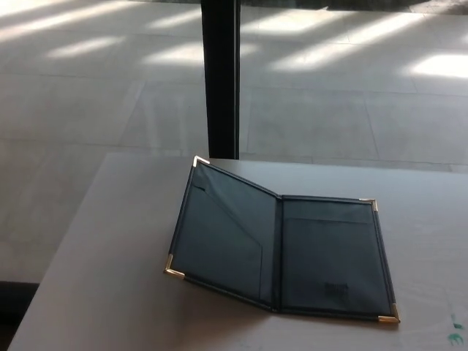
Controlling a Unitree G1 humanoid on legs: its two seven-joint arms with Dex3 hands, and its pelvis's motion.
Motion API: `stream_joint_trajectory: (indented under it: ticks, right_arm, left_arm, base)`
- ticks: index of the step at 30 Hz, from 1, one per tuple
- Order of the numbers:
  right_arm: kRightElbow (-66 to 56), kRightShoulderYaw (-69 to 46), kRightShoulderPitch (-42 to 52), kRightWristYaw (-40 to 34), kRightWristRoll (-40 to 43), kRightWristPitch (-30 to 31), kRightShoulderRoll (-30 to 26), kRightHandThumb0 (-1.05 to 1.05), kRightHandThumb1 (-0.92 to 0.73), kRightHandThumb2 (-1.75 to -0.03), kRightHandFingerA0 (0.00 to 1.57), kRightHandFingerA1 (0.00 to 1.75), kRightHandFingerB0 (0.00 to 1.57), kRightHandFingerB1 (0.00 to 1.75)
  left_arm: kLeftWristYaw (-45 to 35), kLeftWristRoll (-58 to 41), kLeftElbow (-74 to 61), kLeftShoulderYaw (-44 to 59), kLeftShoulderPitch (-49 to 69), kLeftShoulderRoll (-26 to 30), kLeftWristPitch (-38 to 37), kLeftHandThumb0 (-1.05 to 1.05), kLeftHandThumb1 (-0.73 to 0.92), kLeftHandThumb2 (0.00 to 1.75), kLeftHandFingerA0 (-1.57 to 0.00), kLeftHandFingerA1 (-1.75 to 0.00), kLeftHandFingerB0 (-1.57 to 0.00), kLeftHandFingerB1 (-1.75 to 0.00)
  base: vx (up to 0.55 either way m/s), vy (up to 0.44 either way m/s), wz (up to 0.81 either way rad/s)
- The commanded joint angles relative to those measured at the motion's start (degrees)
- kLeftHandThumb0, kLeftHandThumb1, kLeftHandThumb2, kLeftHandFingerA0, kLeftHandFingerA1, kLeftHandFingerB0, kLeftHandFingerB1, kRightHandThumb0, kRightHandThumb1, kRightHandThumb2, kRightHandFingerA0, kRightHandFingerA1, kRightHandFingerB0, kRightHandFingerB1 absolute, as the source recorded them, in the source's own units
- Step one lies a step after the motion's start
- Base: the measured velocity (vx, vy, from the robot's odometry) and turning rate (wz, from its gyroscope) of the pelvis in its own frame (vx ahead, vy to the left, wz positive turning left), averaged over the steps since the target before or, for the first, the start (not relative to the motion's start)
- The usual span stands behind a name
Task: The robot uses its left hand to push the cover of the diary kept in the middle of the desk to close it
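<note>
1. Pale floor tiles [329,110] fill the upper half of the head view, crossed by bright slanted bands of sunlight.
2. A light, plain table [95,292] takes up the lower half, its far edge running across just below a dark post and its left edge slanting down toward the bottom left corner.
3. The dark vertical post [220,77] stands behind the table's far edge, rising out of the top of the picture.
4. The diary [281,245] lies open near the middle of the table, its dark inner side facing up. Its right cover lies flat on the table, while its left cover [219,234] is tilted up from the spine.
5. Slanted inner pockets show on the left cover, and a straight pocket shows on the right one.
6. Small gold corner pieces [174,272] cap the outer corners of both covers.
7. A small green mark [455,333] sits on the table at the far right edge.
8. Neither hand shows, so their fingers cannot be told.
</note>
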Motion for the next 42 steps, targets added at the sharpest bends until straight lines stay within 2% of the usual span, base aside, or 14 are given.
stream_joint_trajectory:
  ticks: [1,3,4,5,9,10,12,19,22,23,24,25,26,42]
  right_arm:
    - [-11.08,-13.10,1.11,2.32,19.37,11.36,0.20,-0.71,-0.92,-0.71,0.36,0.68,0.39,0.47]
    - [-11.81,-13.03,1.37,2.46,18.64,11.77,0.29,-0.73,-0.92,-0.72,0.38,0.68,0.39,0.47]
    - [-11.87,-13.47,1.31,2.99,19.14,12.23,0.20,-0.69,-0.77,-1.17,0.41,0.70,0.33,0.57]
    - [-12.09,-13.62,1.28,2.86,19.14,12.54,0.34,-0.73,-0.92,-0.70,0.37,0.68,0.40,0.49]
    - [-13.12,-14.02,1.47,2.89,18.91,13.66,0.70,-0.73,-0.92,-0.70,0.38,0.68,0.41,0.48]
    - [-14.13,-13.80,1.88,2.87,18.51,13.98,0.74,-0.73,-0.92,-0.73,0.38,0.68,0.39,0.48]
    - [-14.27,-14.55,1.49,3.18,19.36,14.71,0.88,-0.72,-0.92,-0.70,0.36,0.68,0.40,0.49]
    - [-13.71,-14.93,0.72,3.26,19.09,15.97,0.52,-0.71,-0.92,-0.71,0.36,0.66,0.39,0.47]
    - [-13.32,-14.60,0.56,2.96,19.02,16.01,0.48,-0.72,-0.92,-0.70,0.37,0.64,0.40,0.45]
    - [-13.17,-14.59,0.63,3.19,19.19,16.03,0.37,-0.68,-0.76,-1.16,0.38,0.68,0.32,0.56]
    - [-13.35,-14.65,0.51,2.93,19.47,16.35,0.41,-0.71,-0.78,-1.16,0.41,0.69,0.35,0.56]
    - [-13.45,-14.77,0.23,2.19,19.71,16.66,0.59,-0.71,-0.78,-1.16,0.41,0.69,0.35,0.56]
    - [-14.19,-14.63,0.55,2.23,19.93,16.91,0.67,-0.72,-0.92,-0.70,0.36,0.66,0.39,0.47]
    - [-15.43,-14.47,0.80,0.83,21.19,17.44,0.94,-0.71,-0.92,-0.71,0.40,0.67,0.41,0.47]
  left_arm:
    - [9.25,-21.78,-8.27,16.74,-7.94,-0.92,12.47,-1.05,0.92,0.73,-0.67,-0.55,-0.42,-0.41]
    - [9.69,-20.92,-9.43,16.62,-9.32,-1.48,12.38,-1.05,0.92,0.73,-0.70,-0.52,-0.44,-0.41]
    - [11.66,-20.71,-11.40,16.00,-11.79,-2.43,13.22,-1.01,0.92,0.72,-0.66,-0.51,-0.45,-0.41]
    - [10.60,-21.00,-11.92,15.78,-12.47,-2.55,13.45,-1.00,0.92,0.74,-0.61,-0.52,-0.43,-0.41]
    - [9.39,-20.79,-13.77,14.38,-16.37,-2.70,15.83,-1.01,0.91,0.78,-0.45,-0.47,-0.34,-0.38]
    - [10.88,-20.83,-14.18,13.77,-19.54,-3.26,16.58,-0.92,0.79,1.14,-0.38,-0.54,-0.31,-0.47]
    - [11.00,-20.85,-14.68,12.88,-23.10,-4.78,16.46,-0.93,0.92,0.81,-0.36,-0.49,-0.28,-0.38]
    - [12.60,-18.89,-10.61,10.23,-32.06,-7.77,16.48,-0.90,0.92,0.90,-0.33,-0.51,-0.26,-0.42]
    - [14.09,-17.67,-8.35,8.59,-33.68,-9.49,15.89,-0.91,0.85,1.18,-0.35,-0.55,-0.30,-0.51]
    - [14.77,-17.49,-8.14,8.13,-33.81,-10.62,15.33,-0.95,0.92,0.91,-0.42,-0.53,-0.30,-0.45]
    - [15.24,-17.19,-7.90,7.53,-33.84,-11.65,14.75,-0.96,0.92,0.88,-0.37,-0.49,-0.30,-0.45]
    - [15.25,-17.13,-7.51,7.01,-33.86,-11.92,14.70,-0.96,0.92,0.88,-0.37,-0.49,-0.30,-0.45]
    - [15.09,-16.73,-7.11,6.08,-33.65,-12.41,14.40,-0.97,0.92,0.88,-0.34,-0.47,-0.28,-0.44]
    - [15.65,-16.44,-6.08,0.32,-28.78,-15.72,13.80,-0.93,0.92,0.82,-0.38,-0.51,-0.27,-0.43]
  base:
    - [0.00,0.000,0.00]
    - [0.00,0.000,0.00]
    - [0.00,0.000,0.00]
    - [0.00,0.000,0.00]
    - [0.00,0.000,0.00]
    - [0.00,0.000,0.00]
    - [0.00,0.000,0.00]
    - [0.00,0.000,0.00]
    - [0.00,0.000,0.00]
    - [0.00,0.000,0.00]
    - [0.00,0.000,0.00]
    - [0.00,0.000,0.00]
    - [0.00,0.000,0.00]
    - [0.00,0.000,0.00]
